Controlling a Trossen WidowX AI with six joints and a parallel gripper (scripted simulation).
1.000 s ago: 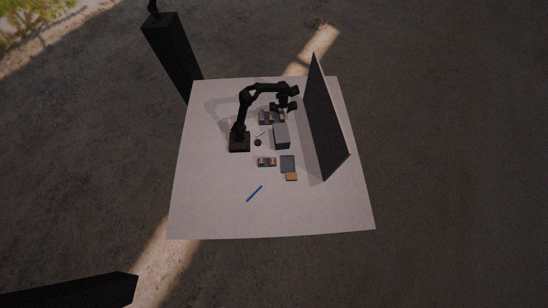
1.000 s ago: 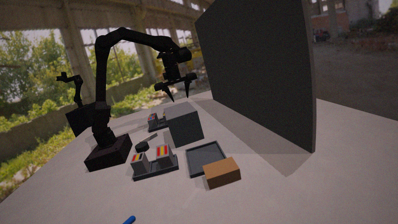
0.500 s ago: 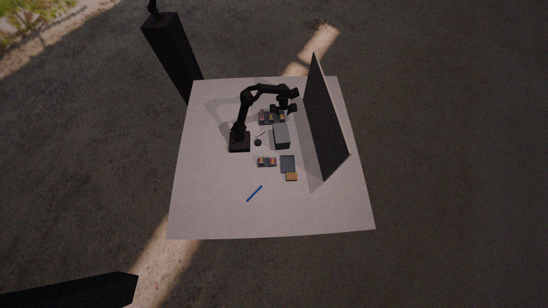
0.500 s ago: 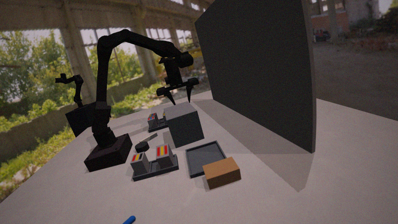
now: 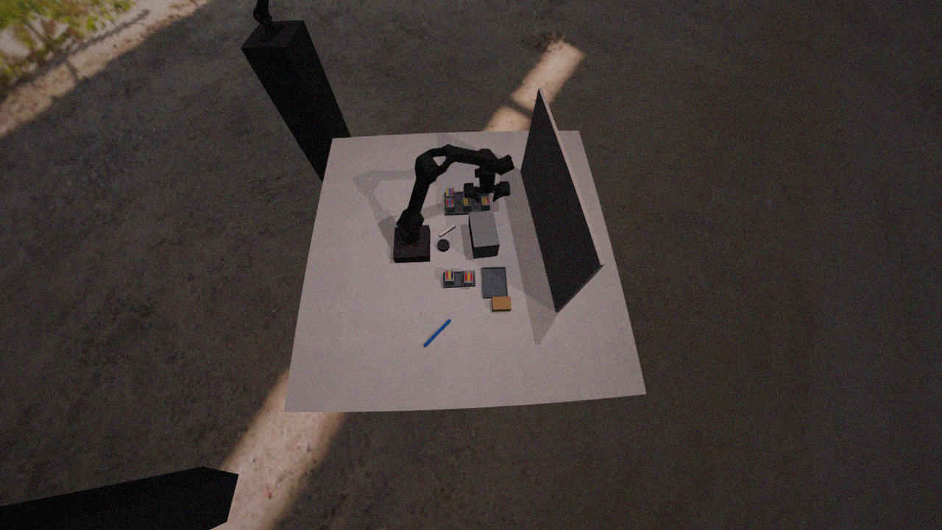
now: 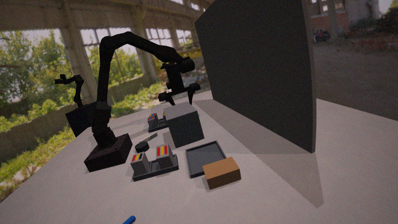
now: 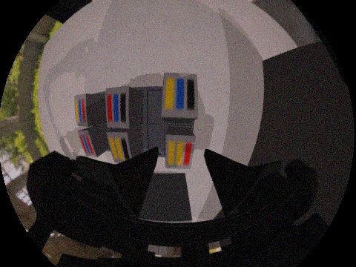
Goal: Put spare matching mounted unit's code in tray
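My gripper (image 5: 486,199) (image 6: 182,104) (image 7: 181,151) is open and empty, above the right end of the far rack (image 6: 158,128) (image 7: 153,107). That rack holds several striped spares. A yellow-yellow-red spare (image 7: 179,152) shows between and beyond the fingertips; a yellow-blue-black one (image 7: 180,94) stands behind it. Others are red-blue-black (image 7: 118,107), yellow-yellow-black (image 7: 119,147), yellow-blue-red (image 7: 80,110) and red-blue-red (image 7: 87,142). The near rack (image 6: 155,173) holds red-yellow-black (image 6: 139,162) and red-yellow-red (image 6: 164,156) spares. The tray (image 5: 495,282) (image 6: 198,158) is empty. No code on a mounted unit's back is visible.
A grey block (image 5: 483,230) (image 6: 185,125) stands between far rack and tray. A tall dark panel (image 5: 559,217) (image 6: 258,69) rises at the right. An orange-brown block (image 5: 501,302) (image 6: 221,171) adjoins the tray. A black disc (image 5: 443,245), pale stick (image 5: 447,231) and blue rod (image 5: 437,333) lie about.
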